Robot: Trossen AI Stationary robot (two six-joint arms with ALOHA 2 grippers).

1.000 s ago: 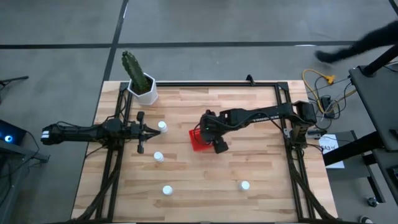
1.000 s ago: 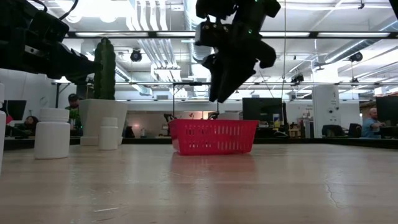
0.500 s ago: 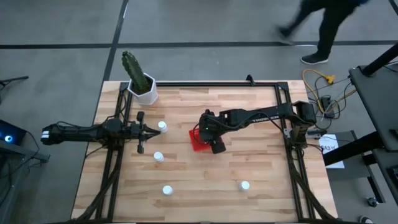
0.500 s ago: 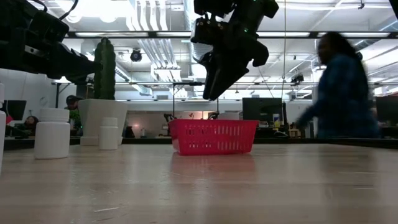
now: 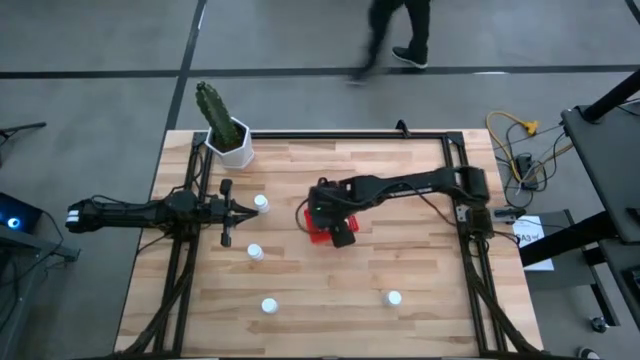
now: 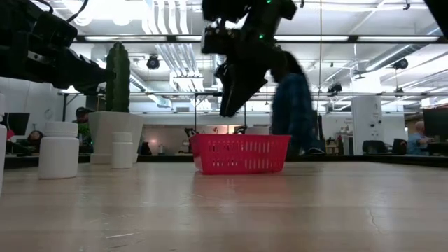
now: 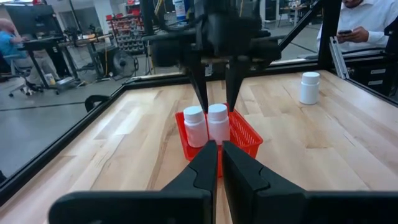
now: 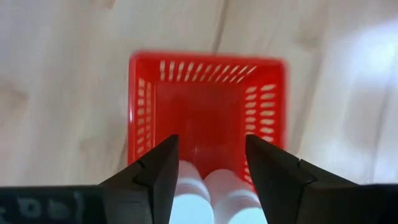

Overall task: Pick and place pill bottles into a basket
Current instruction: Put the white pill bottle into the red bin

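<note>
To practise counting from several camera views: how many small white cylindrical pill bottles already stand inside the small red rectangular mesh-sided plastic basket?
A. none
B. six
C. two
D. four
C: the left wrist view shows two small white pill bottles side by side in the red mesh-sided basket, below the open right gripper; the right wrist view shows the same pair.

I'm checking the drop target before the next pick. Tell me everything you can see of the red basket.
The basket is small, red, rectangular, plastic-looking, with slotted mesh-like walls. It sits upright and open-topped on the wooden table near its middle. Two pill bottles stand side by side at one end; the rest is empty. The open right gripper hangs above, not touching.
</note>
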